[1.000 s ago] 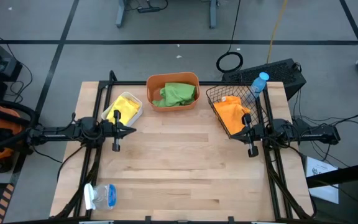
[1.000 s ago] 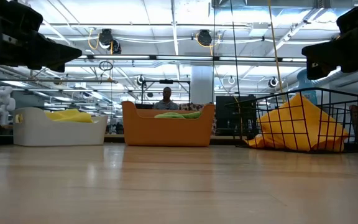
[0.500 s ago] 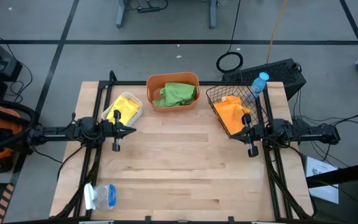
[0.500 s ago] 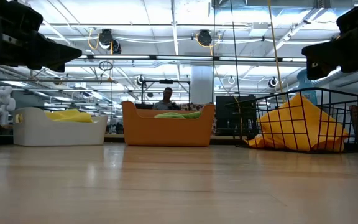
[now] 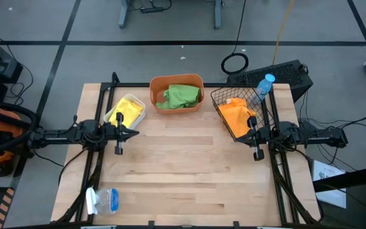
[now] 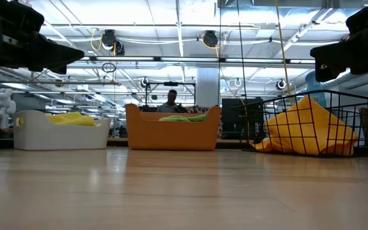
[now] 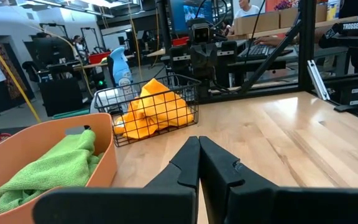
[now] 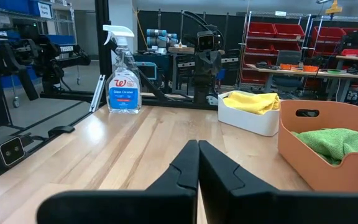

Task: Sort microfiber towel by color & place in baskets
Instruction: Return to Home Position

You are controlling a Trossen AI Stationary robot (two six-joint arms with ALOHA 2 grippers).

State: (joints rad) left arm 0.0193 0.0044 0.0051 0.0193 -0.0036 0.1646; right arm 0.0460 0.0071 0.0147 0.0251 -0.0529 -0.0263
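High view: green towels (image 5: pixel 182 95) in orange tub (image 5: pixel 176 81); yellow towels (image 5: pixel 128 108) in white tub (image 5: pixel 142 113) left of it, orange towels (image 5: pixel 235 117) in wire basket (image 5: pixel 220 95) right of it.
Wrist views: left pincer (image 7: pixel 199 149) and right pincer (image 8: pixel 198 152) clenched, empty.
Risk: right arm is near the basket; a swing could nudge it.

You cannot count the cloths: the green towels (image 5: pixel 182 95) lie bunched in the orange tub (image 5: pixel 176 78), the yellow towels (image 5: pixel 127 109) in the white tub (image 5: pixel 143 107), the orange towels (image 5: pixel 237 121) in the wire basket (image 5: pixel 234 95). In your low view the tub walls hide all but the top folds, and the upper edge cuts off the left arm (image 6: pixel 24 38) and right arm (image 6: pixel 356 45).
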